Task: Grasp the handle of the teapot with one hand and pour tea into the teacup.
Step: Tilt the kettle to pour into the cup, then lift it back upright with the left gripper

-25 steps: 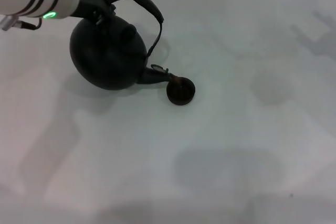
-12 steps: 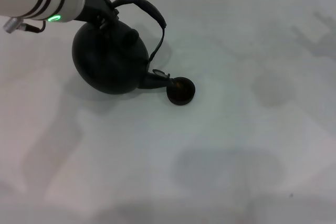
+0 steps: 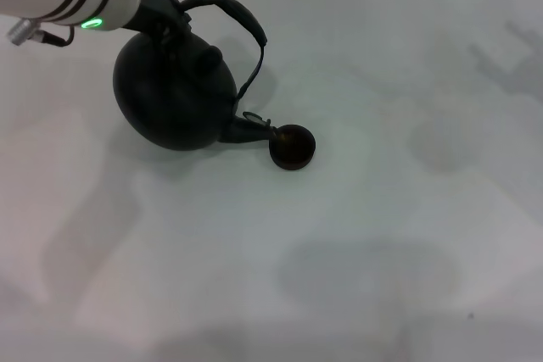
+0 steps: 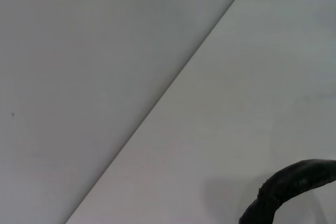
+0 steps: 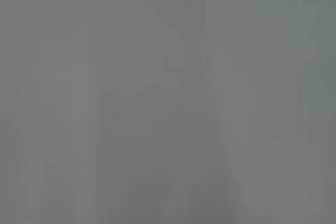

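Bare lab-like setup: plain white table [image 3: 382, 235], blank wall [image 4: 79, 51].

Teapot [image 3: 174, 95] and teacup [image 3: 292, 147] stood touching at left centre; the table [image 3: 382, 252] elsewhere offered unobstructed passage.

The big round black teapot [image 3: 174, 99] tips beside the left gripper [image 3: 165, 19]; its spout touches the tiny dark teacup [image 3: 292, 147].

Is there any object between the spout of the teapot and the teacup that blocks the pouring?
Nothing visible does. The teapot hangs tilted from its handle, held by the left gripper, and its spout already reaches the rim of the teacup.
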Available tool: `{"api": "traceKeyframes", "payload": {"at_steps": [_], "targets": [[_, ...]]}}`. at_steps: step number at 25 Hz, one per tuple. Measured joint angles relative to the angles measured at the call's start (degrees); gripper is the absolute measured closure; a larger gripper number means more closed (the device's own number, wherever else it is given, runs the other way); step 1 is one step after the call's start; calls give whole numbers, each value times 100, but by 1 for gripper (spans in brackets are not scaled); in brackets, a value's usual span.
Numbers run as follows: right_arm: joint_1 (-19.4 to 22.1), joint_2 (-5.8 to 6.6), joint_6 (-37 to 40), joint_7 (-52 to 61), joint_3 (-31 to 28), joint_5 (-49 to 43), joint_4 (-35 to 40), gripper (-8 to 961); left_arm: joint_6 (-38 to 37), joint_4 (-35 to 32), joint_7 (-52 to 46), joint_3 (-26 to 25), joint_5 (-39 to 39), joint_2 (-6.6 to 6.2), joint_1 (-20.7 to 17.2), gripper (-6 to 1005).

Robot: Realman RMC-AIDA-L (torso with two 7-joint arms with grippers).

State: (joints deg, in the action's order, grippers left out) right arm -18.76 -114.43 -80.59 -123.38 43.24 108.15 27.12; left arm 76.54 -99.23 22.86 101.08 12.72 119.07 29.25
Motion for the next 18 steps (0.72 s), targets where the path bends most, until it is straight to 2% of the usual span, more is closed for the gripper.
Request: {"api": "traceKeyframes", "payload": {"at_steps": [18], "targets": [[-57,0,134,-62,24,-5,-31,99,-136,45,-36,-34,21,3,-18,859]]}}
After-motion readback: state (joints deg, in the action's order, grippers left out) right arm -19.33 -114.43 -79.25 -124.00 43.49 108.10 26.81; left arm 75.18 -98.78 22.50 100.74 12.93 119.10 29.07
